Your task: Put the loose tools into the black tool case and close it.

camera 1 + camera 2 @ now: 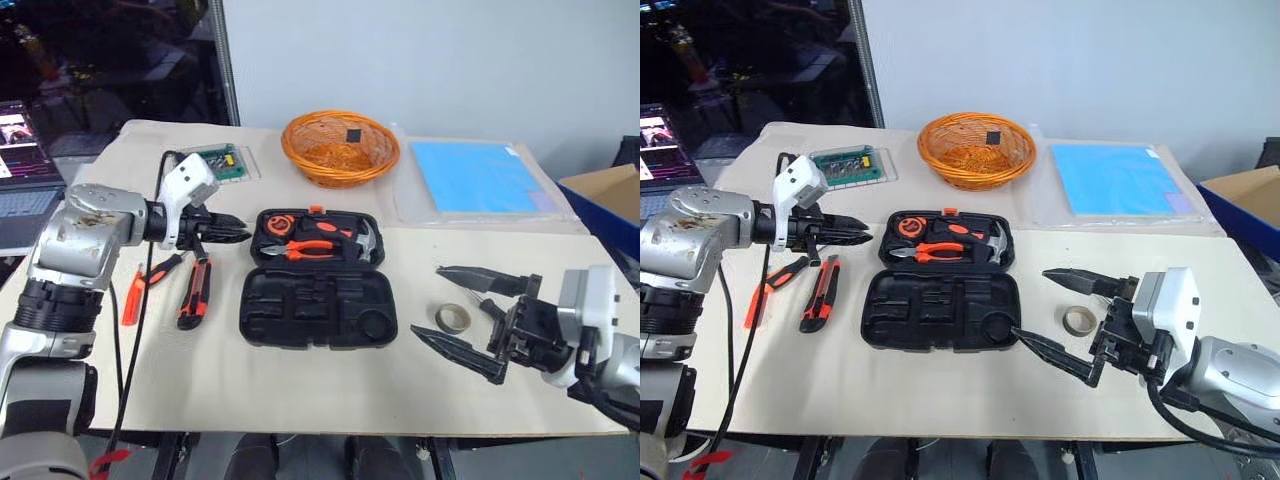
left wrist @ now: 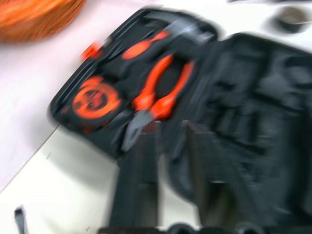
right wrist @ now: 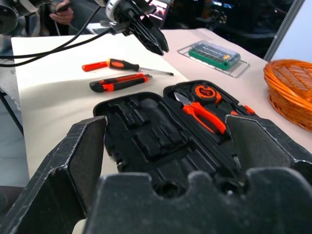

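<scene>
The black tool case (image 1: 318, 308) lies open in the middle of the table. Its near half has bare recesses; its far half holds pliers, a hammer and a tape measure. Left of it lie an orange-and-black screwdriver (image 1: 150, 283) and an orange-black utility knife (image 1: 194, 295). A grey tape roll (image 1: 452, 318) sits right of the case. My left gripper (image 1: 235, 232) hovers by the case's far left corner, above the knife, its fingers (image 2: 139, 180) slightly apart with nothing between them. My right gripper (image 1: 428, 302) stands wide open beside the case's right end, and the tape roll shows between its fingers.
An orange wicker basket (image 1: 340, 148) stands behind the case, with a blue sheet (image 1: 475, 175) to its right and a green board in a clear box (image 1: 225, 162) to its left. A laptop (image 1: 20, 170) sits off the table's left, a cardboard box (image 1: 610, 195) off its right.
</scene>
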Controlling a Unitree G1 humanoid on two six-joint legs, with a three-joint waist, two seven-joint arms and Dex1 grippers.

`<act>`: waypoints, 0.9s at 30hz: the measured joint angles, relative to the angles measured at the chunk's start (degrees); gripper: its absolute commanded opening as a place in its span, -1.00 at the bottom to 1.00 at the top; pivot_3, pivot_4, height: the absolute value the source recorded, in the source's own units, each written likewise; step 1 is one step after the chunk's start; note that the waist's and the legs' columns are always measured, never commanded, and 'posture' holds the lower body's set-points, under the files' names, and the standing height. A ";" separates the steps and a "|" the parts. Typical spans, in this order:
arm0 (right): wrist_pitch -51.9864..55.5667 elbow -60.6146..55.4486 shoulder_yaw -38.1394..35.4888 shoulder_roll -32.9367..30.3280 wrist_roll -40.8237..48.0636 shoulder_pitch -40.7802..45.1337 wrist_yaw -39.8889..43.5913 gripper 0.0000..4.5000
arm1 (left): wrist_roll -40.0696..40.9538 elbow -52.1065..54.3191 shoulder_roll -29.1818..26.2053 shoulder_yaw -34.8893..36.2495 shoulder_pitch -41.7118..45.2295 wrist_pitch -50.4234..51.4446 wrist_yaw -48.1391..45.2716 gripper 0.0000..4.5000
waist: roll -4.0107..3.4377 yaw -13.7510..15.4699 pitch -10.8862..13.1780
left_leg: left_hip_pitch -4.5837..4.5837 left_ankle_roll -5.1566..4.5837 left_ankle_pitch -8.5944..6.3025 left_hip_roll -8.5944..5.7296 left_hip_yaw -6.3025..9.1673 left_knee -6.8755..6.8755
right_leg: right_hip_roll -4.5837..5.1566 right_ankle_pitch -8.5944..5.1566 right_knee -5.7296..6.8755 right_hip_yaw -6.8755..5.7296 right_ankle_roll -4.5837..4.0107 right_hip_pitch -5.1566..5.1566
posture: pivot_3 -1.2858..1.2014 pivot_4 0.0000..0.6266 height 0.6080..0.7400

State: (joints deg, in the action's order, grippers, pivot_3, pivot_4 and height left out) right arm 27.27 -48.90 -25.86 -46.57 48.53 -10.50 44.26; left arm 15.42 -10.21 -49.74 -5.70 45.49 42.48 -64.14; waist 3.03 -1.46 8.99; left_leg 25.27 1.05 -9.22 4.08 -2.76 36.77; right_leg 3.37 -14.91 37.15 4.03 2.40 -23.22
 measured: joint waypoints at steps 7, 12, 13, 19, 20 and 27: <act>0.42 0.36 1.40 0.03 -0.01 1.96 -1.10 1.00 | -2.02 -2.65 -5.02 7.22 -10.90 5.08 9.80 0.99 | 0.02 -0.06 0.01 | -0.01 0.01 0.00 0.00 -0.01 0.02 | 0.08 -0.02 -0.01 -0.06 0.05 0.05 | 0.03 -0.52 1.00; 0.27 2.48 3.11 0.07 -0.52 3.06 0.72 1.00 | -5.22 -10.31 -6.71 5.92 -11.55 -0.76 9.35 0.99 | 0.03 1.41 0.01 | 0.00 0.02 0.00 -0.01 -0.06 0.03 | 0.10 -0.14 -0.03 -0.08 -0.23 0.02 | 0.03 -0.52 1.00; 0.11 2.53 3.10 0.13 -0.57 2.90 0.96 1.00 | -6.19 -12.02 -6.99 5.09 -11.28 -2.17 8.62 0.99 | 0.03 1.47 0.01 | 0.00 0.02 0.00 -0.01 -0.06 0.02 | 0.11 -0.13 -0.03 -0.08 -0.21 0.03 | 0.03 -0.52 1.00; -1.21 2.19 2.71 0.96 -1.12 0.04 1.93 1.00 | -9.42 -20.99 -5.61 1.15 -6.41 -8.12 6.19 0.76 | 0.05 2.05 0.01 | 0.05 0.02 0.00 -0.01 -0.07 0.01 | 0.10 -0.08 -0.03 -0.09 -0.10 0.01 | 0.03 -0.52 1.00; -1.37 2.14 2.62 1.16 -1.14 -0.39 1.93 1.00 | -9.75 -22.02 -5.23 0.75 -5.76 -8.94 5.87 0.71 | 0.05 2.05 0.01 | 0.05 0.02 0.00 -0.01 -0.07 0.01 | 0.10 -0.05 -0.03 -0.09 -0.05 0.00 | 0.03 -0.52 1.00; -2.26 1.07 2.12 1.62 -1.47 -3.32 1.92 1.00 | -10.80 -26.55 -3.20 -0.22 -4.29 -12.73 2.77 -0.42 | 0.06 1.74 0.00 | 0.05 0.02 0.00 -0.01 -0.06 0.02 | 0.10 -0.04 -0.02 -0.09 -0.03 0.00 | 0.03 -0.52 1.00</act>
State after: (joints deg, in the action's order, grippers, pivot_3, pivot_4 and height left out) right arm 25.00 -47.83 -23.75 -44.95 47.06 -13.82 46.18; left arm 4.63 -36.76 -52.95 -5.92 41.20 29.76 -61.37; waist 3.09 0.28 8.99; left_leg 25.32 1.07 -9.22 4.07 -2.83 36.79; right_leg 3.46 -14.95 37.13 3.94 2.37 -23.21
